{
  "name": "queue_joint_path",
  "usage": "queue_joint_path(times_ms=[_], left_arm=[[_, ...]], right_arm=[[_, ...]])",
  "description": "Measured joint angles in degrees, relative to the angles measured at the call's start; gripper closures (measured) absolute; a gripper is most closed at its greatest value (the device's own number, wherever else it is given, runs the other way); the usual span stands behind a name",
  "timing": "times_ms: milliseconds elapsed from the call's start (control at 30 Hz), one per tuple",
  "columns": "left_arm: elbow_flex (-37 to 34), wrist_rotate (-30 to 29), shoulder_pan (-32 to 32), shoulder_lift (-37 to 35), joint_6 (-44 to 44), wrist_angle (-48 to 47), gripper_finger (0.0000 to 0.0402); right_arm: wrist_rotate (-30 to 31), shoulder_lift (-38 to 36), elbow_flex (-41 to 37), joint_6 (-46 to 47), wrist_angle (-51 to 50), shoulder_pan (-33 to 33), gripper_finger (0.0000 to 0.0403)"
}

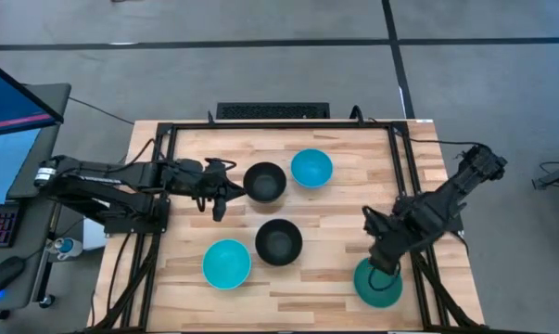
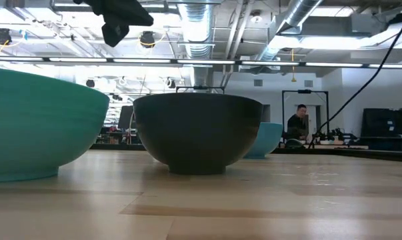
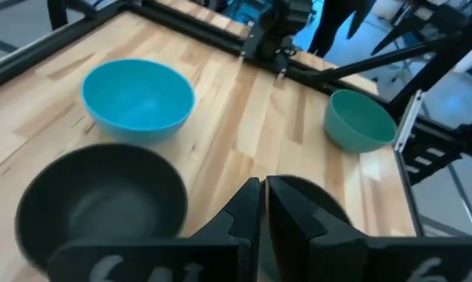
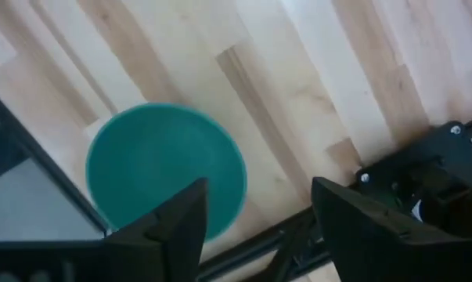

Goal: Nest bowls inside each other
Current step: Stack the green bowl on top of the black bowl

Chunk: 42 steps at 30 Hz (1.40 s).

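Observation:
Five bowls stand upright on the wooden table. One black bowl (image 1: 264, 183) sits beside a cyan bowl (image 1: 311, 168) toward the far side. A second black bowl (image 1: 279, 241) and a second cyan bowl (image 1: 226, 263) stand nearer. The teal-green bowl (image 1: 378, 283) is at the near right. My left gripper (image 1: 222, 191) hovers just left of the far black bowl (image 3: 102, 204), with its fingers (image 3: 263, 205) shut and empty. My right gripper (image 1: 383, 262) hangs open above the teal-green bowl (image 4: 165, 168), touching nothing.
A black metal frame (image 1: 166, 139) runs around the tabletop, and its rail (image 4: 32, 149) lies close beside the teal-green bowl. In the low view the near black bowl (image 2: 197, 130) and cyan bowl (image 2: 41, 127) fill the foreground. A person (image 2: 297, 123) sits far off in the room.

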Motion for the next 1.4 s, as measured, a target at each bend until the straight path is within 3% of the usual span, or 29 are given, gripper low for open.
queue_joint_path(times_ms=[267, 600, 833, 1000, 1133, 1267, 1400], left_arm=[[0.0, -1.6, 0.0, 0.6, 4.8, -0.5, 0.0388], [0.0, -1.1, 0.0, 0.6, 7.4, -1.9, 0.0388], [0.0, -1.1, -0.3, 1.3, 9.6, -2.8, 0.0388], [0.0, -0.7, -1.0, 4.3, 12.3, -0.7, 0.0388], [0.0, 2.4, -1.0, 7.8, 13.1, 2.1, 0.0388], [0.0, 3.9, -1.0, 11.2, 13.0, 5.0, 0.0388], [0.0, 3.8, -1.0, 13.1, 12.3, 6.7, 0.0388]], right_arm=[[1.1, 8.5, 0.0, 14.2, 2.8, 9.3, 0.0147], [1.2, 16.0, -0.4, 16.9, 5.2, 9.5, 0.0147], [1.4, 15.3, -3.4, 27.1, 3.6, 11.4, 0.0147], [2.6, 11.4, -7.1, 31.9, 5.5, 12.4, 0.0148], [2.3, 4.7, -14.2, 30.4, 14.6, 12.2, 0.0161], [-2.2, -5.2, -25.2, 30.5, 27.9, 11.0, 0.0194], [-0.6, -11.1, -29.1, 31.4, 23.7, 10.6, 0.0231]])
